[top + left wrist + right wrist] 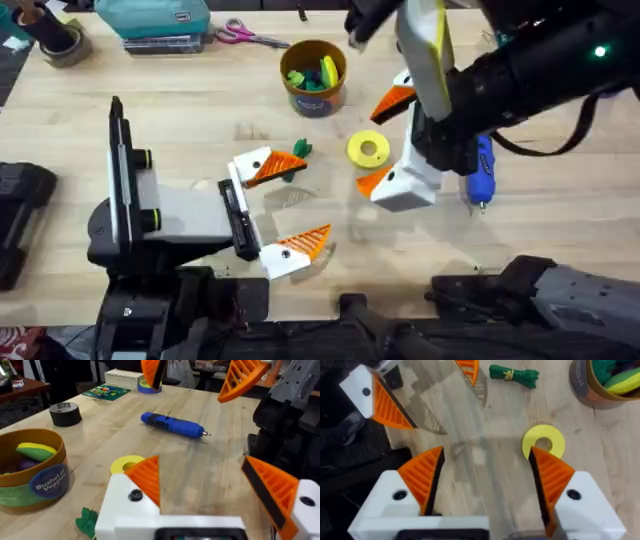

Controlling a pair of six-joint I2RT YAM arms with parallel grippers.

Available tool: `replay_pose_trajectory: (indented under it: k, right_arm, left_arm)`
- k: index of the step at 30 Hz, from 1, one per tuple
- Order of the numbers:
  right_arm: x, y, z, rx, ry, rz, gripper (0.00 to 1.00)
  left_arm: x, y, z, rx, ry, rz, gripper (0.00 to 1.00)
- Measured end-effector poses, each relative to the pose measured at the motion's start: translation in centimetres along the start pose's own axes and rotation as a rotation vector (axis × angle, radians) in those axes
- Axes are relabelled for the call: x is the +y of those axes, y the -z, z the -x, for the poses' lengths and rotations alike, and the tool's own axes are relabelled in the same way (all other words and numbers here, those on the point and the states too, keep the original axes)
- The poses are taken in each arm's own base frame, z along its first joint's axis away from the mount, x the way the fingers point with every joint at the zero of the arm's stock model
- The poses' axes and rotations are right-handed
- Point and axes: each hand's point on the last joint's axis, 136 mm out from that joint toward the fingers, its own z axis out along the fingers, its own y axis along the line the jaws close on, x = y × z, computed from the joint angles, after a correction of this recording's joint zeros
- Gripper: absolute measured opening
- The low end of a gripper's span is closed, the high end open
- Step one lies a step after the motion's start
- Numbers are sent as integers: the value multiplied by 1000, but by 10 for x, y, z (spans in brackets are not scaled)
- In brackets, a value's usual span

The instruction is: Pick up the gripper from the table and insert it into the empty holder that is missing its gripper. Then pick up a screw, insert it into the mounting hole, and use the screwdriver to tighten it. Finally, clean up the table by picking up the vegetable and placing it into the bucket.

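Note:
My left gripper (315, 195) stands open over the table's middle, with an orange ribbed finger in each white holder (280, 260). Just beyond its far finger lies the dark-green vegetable (301, 149) (514, 374) (87, 521). My right gripper (368, 148) hangs open above the table, and both of its white holders (585, 500) also carry orange fingers. The blue screwdriver (482, 172) (172, 425) rests on the wood, partly under the right arm. The mustard bucket (313, 75) (32, 467) holds toy vegetables. A loose gripper and a screw are out of view.
A flat yellow ring (368, 150) (543, 440) lies under the right gripper. A black tape roll (65, 414), pink-handled scissors (245, 35) and a teal case (150, 20) sit along the far edge. Bare wood lies between the two grippers.

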Motion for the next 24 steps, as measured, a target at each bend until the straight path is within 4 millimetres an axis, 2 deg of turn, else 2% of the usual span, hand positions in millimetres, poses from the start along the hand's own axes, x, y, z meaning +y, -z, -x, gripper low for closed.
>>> replay_pose_trajectory:
  k: [7, 9, 12, 14, 16, 24]
  right_arm:
    - [0, 0, 0, 0, 0, 0, 998]
    - [0, 0, 0, 0, 0, 0, 998]
    - [0, 0, 0, 0, 0, 0, 998]
    - [0, 0, 0, 0, 0, 0, 998]
    - [0, 0, 0, 0, 0, 0, 998]
    - [-7, 2, -2, -2, -54, -13, 998]
  left_arm:
    - [0, 0, 0, 0, 1, 0, 970]
    - [0, 0, 0, 0, -1, 0, 768]
    - [0, 0, 0, 0, -1, 0, 286]
    - [0, 0, 0, 0, -6, 0, 36]
    - [0, 0, 0, 0, -5, 0, 5]
    - [0, 0, 0, 0, -4, 0, 4]
